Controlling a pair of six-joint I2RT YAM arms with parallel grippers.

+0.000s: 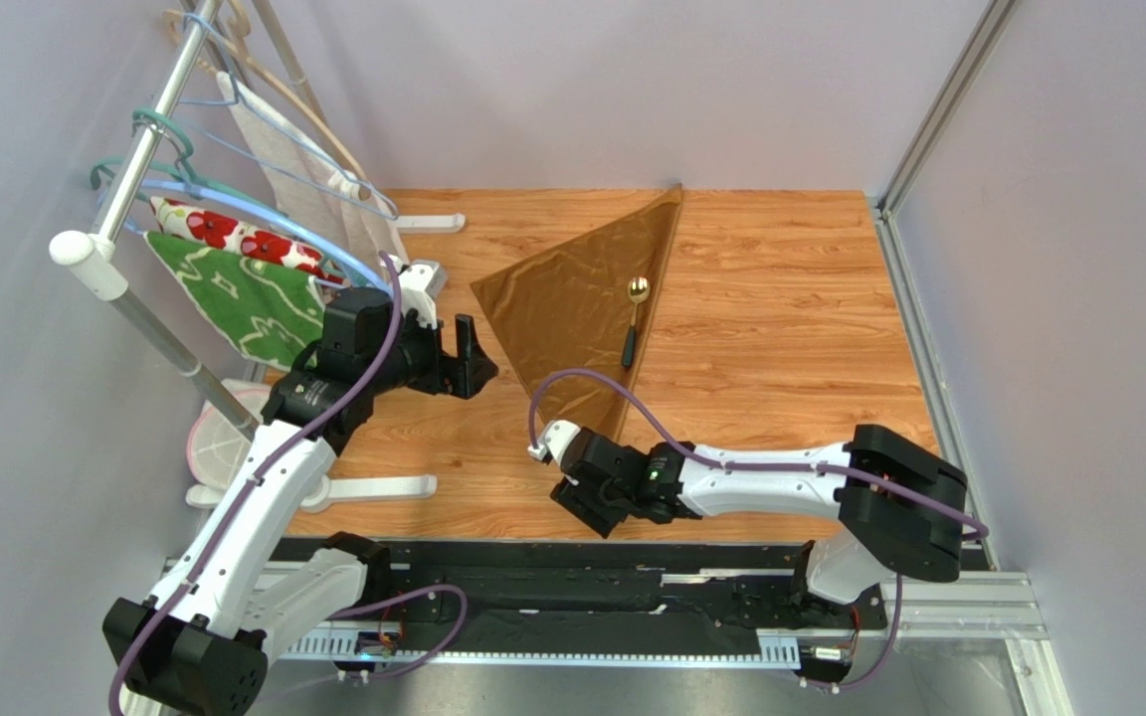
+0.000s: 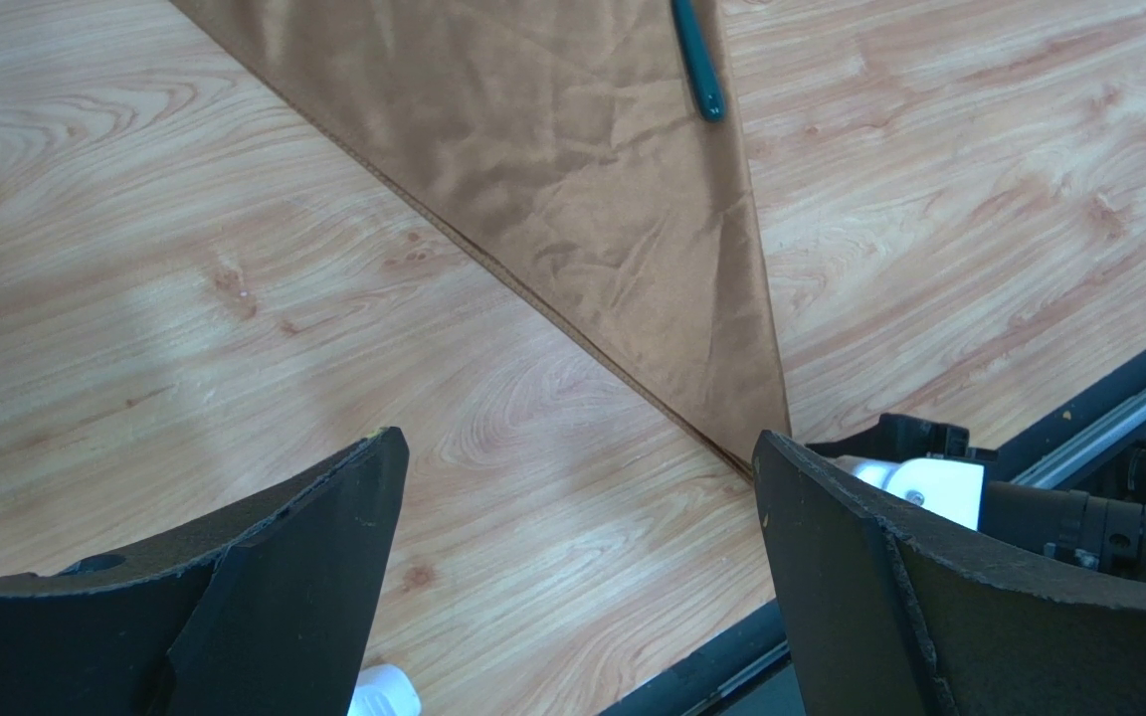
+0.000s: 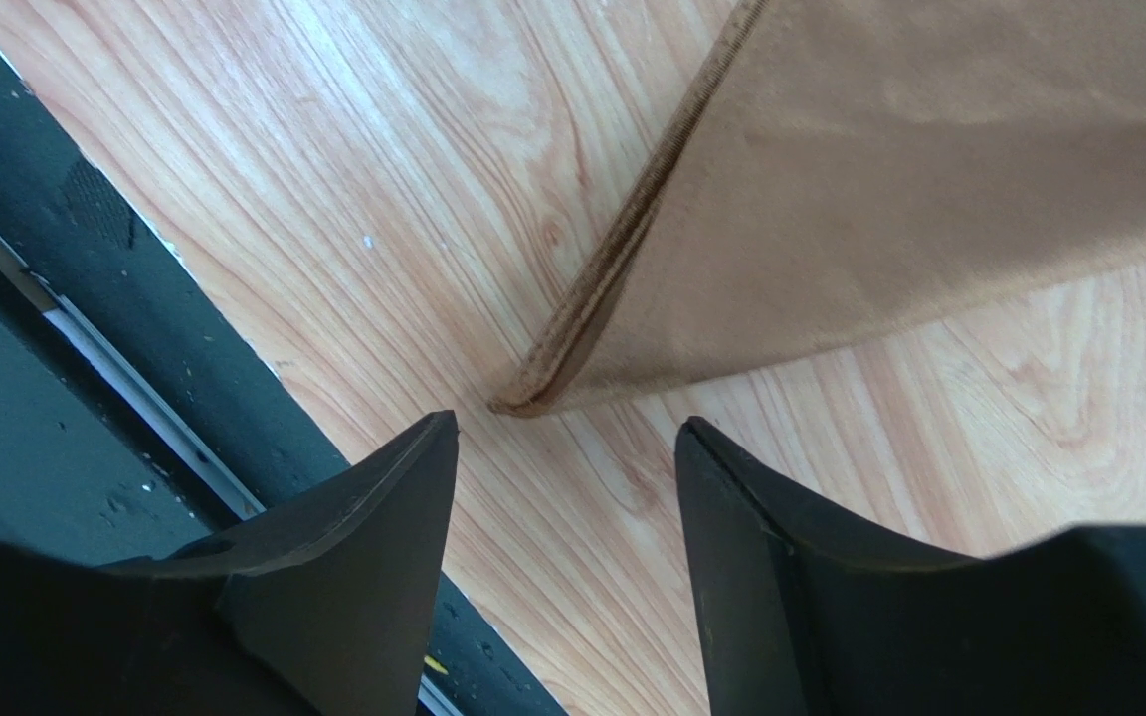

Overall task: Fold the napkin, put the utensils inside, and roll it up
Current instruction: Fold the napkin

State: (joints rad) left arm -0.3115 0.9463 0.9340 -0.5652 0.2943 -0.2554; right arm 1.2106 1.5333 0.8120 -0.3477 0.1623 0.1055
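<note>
The golden-brown napkin lies folded into a triangle on the wooden table, one corner pointing toward the arms. A utensil with a gold bowl and a dark handle rests on it near its right edge. Its handle end shows in the left wrist view on the napkin. My left gripper hovers open left of the cloth, with nothing between its fingers. My right gripper is open just short of the napkin's near corner, with bare wood between its fingers.
A clothes rack with hangers stands at the far left, holding a green leaf-patterned cloth and a white cloth with red flowers. Its white feet rest on the table. A black rail runs along the near edge.
</note>
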